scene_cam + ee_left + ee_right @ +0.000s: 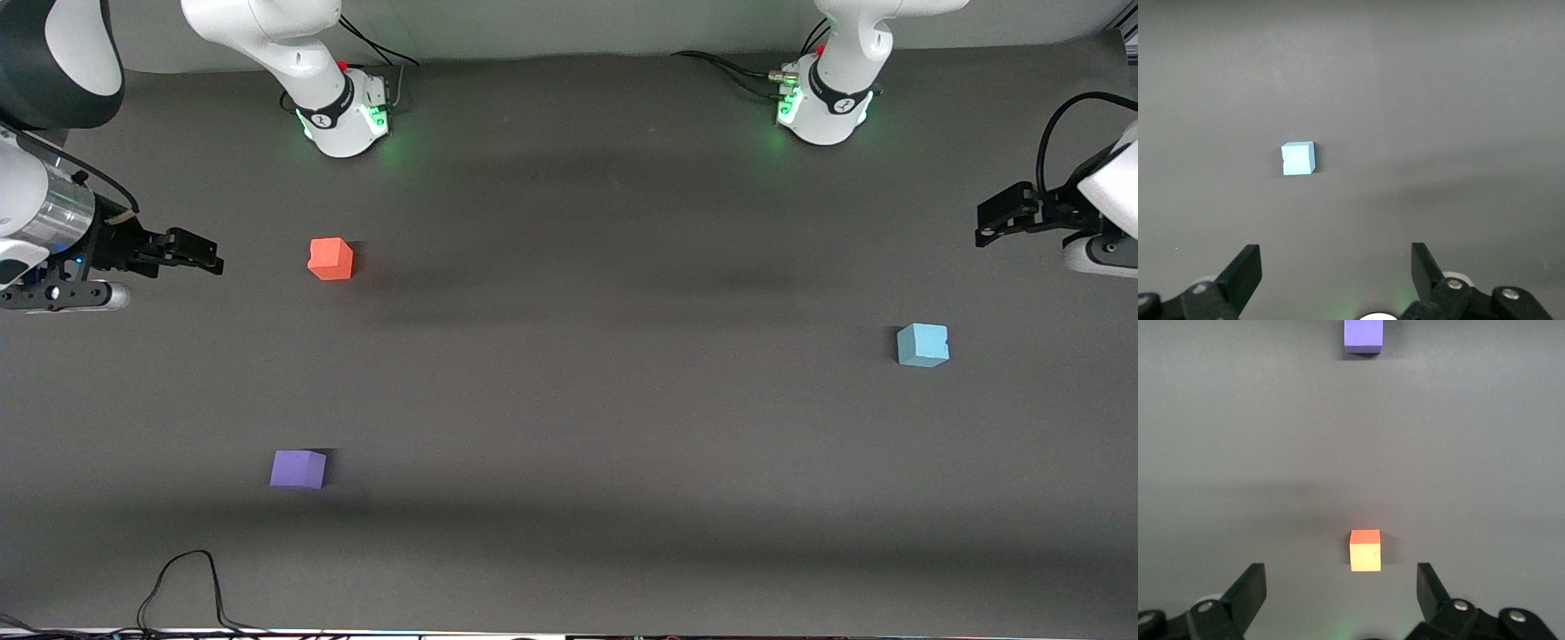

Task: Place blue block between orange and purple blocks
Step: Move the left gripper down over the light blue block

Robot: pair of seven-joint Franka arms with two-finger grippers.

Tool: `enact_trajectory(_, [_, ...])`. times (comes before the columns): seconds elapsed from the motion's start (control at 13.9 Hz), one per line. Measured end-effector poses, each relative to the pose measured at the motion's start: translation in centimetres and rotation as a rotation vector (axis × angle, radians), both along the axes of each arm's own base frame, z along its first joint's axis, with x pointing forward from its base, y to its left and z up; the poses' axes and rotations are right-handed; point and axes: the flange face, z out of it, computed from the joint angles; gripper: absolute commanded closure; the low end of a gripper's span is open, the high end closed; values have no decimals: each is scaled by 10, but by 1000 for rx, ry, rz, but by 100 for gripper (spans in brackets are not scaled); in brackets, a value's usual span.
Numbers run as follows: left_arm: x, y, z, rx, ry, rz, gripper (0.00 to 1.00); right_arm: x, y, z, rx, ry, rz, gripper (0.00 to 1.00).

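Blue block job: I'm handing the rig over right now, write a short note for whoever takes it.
Left gripper: open, holding nothing, up over the left arm's end of the table.
Right gripper: open, holding nothing, up over the right arm's end of the table.
Blue block: on the table toward the left arm's end, untouched.
Orange block and purple block: toward the right arm's end, the purple one nearer the front camera, with a bare gap between them.
Done: nothing yet.
Left: pick up the blue block and set it in that gap.
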Motion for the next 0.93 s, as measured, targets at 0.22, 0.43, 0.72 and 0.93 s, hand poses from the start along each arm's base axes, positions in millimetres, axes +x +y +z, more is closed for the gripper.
enact_trajectory(0.22, [0,0,0,-3,1,0,0,0,0,0,0,-1,0,0])
enact_trajectory(0.43, [0,3,-3,-5,8,4,0,2,0,1,0,-13,-1,0])
enact_trajectory(0.72, [-10,57,-17,-15,41,-10,0,5,8,-2,-1,-18,13,0])
enact_trajectory(0.93, [-32,119,-29,-25,23,-3,0,7,13,-7,-2,-15,19,0])
